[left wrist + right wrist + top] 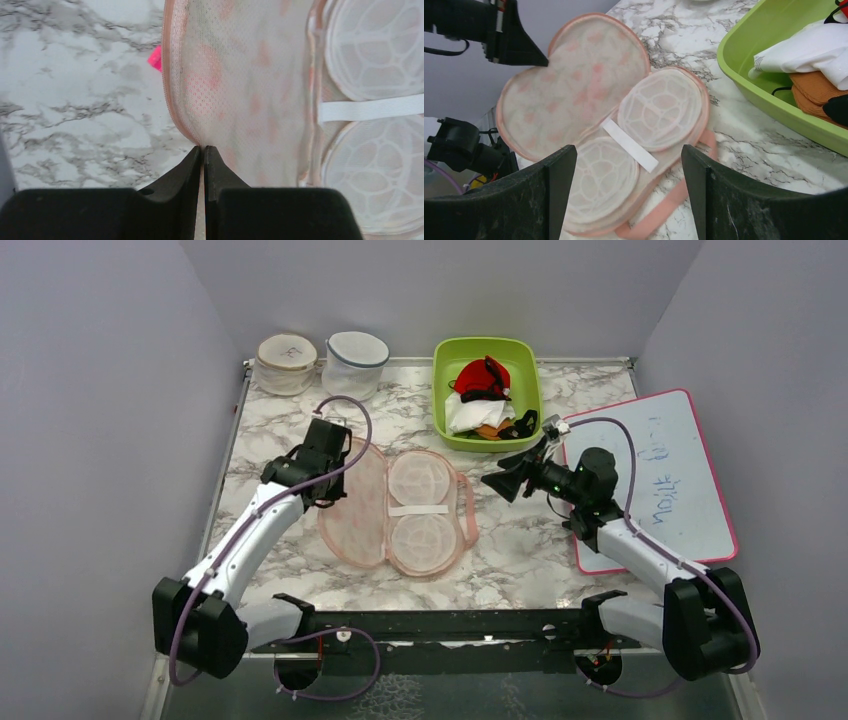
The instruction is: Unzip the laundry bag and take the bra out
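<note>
Laundry bag [235, 75] rim — pinched between left jaws' tips.

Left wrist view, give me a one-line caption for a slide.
Left gripper pinching the pink edge of the opened laundry bag, its white mesh domes exposed, on a marble table.

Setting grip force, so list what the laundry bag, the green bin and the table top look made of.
Laundry bag: soft peach mesh fabric, matte; tiny holes show in the weave.
Green bin: moulded plastic by the look, smooth and slightly glossy, with rounded walls.
Table top: smooth white surface with grey marble veins; real stone or printed laminate, cannot tell.
</note>
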Tool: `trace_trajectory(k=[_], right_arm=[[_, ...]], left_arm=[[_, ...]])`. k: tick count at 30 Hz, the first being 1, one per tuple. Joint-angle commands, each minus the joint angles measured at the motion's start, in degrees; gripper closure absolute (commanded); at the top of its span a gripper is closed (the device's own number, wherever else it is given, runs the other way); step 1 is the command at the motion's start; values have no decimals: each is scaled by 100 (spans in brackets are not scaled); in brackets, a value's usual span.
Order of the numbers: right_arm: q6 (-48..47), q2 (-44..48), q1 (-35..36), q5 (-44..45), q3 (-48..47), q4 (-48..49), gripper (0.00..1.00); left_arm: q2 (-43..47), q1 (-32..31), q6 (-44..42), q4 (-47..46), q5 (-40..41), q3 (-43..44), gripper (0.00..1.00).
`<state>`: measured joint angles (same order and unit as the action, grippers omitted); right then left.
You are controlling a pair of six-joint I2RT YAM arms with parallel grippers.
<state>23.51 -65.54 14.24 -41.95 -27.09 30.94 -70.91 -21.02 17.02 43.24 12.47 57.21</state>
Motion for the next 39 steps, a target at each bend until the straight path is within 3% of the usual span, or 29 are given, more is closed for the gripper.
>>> trace_trajectory(k=[1, 5, 12, 18, 22, 24, 31, 39], right_arm=[[91, -137, 0, -219, 42, 262, 25], [96, -205, 0, -253, 40, 303, 25], [36, -171, 0, -262, 46, 287, 25], [20, -159, 0, -225, 58, 260, 25], [20, -157, 0, -230, 59, 271, 25], [15, -152, 0, -221, 56, 272, 25], [-39, -48, 0, -156, 72, 183, 25], [-31, -59, 0, -168, 75, 202, 25]], left_arm=[[633, 26, 218, 577, 825, 200, 100], [902, 19, 107, 359, 46, 146, 100], [671, -329, 775, -387, -1106, 139, 100], [-192, -1763, 1236, -983, -492, 371, 100], [-911, -2215, 1507, -1682, -644, 384, 100], [-1266, -2294, 1616, -2196, -795, 341, 100], [-2308, -2414, 1702, -2572, -1006, 675, 100], [-2550, -2512, 2027, -2963, -1259, 497, 97]])
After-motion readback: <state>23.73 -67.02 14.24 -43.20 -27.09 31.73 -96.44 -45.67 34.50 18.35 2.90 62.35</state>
